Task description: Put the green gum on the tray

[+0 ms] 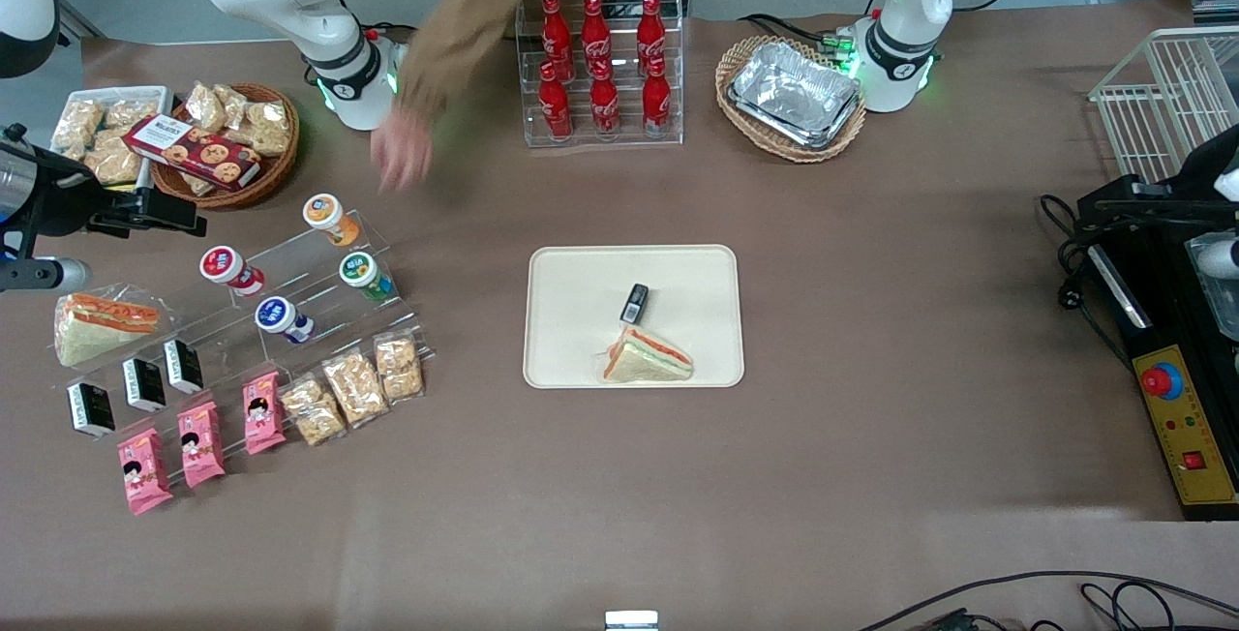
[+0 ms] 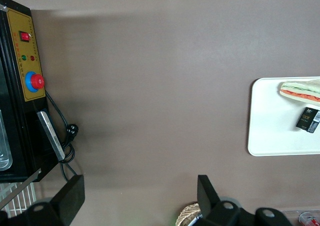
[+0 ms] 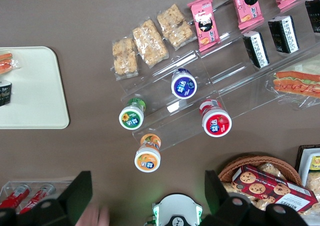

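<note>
A small round jar, the green gum (image 1: pixel 362 273), is lying tilted on a clear acrylic stepped display stand (image 1: pixel 290 307) toward the working arm's end of the table, its white-rimmed lid (image 3: pixel 131 119) facing up and outward. It is sitting between an orange-lidded jar (image 1: pixel 327 215), which is farther from the front camera, and a blue-lidded jar (image 1: pixel 281 317), which is nearer; a red-lidded jar (image 1: pixel 226 267) is resting on the same stand. The cream tray (image 1: pixel 561 360) is waiting well apart from the stand, near the table's middle, already carrying a wrapped sandwich (image 1: pixel 647 358) and a small dark packet (image 1: pixel 634 302).

The right arm's gripper (image 3: pixel 147 196) is hanging high over the stand with its two dark fingers (image 3: pixel 75 193) spread wide and nothing between them. A person's hand (image 1: pixel 402 152) is reaching over the table near the arm's base.

The jar looks light and rigid, a hard plastic shell that should not give under the pads, though its smooth label and curved wall may be slick. Gripping across the cylindrical body just below the lid seems the safest hold, fingers straddling it from either flank. Because it is leaning loosely on a sloped shelf with neighbours close by, a nudge could send it rolling down the step or knock the orange-lidded jar.
</note>
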{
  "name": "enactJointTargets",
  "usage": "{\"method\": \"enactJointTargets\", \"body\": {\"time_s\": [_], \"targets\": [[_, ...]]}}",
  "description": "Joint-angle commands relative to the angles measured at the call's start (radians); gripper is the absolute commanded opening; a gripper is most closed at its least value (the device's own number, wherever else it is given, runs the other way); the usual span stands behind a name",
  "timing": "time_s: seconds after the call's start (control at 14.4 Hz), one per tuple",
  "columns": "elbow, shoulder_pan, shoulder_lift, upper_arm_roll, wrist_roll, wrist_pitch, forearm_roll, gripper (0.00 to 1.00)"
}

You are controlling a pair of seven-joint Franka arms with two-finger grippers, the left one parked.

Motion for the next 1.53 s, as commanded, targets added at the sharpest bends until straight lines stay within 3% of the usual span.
{"method": "enactJointTargets", "body": {"time_s": [0.0, 0.83, 1.25, 1.46], "targets": [[0.031, -0.005, 0.017, -0.004, -0.019, -0.011, -0.017, 1.0], [0.005, 0.003, -0.011, -0.001, -0.016, -0.037, -0.012, 1.0], [-0.159, 0.011, -0.118, 0.01, 0.002, 0.035, -0.012, 1.0], [-0.36, 0.011, -0.211, 0.048, 0.007, 0.183, -0.014, 1.0]]}}
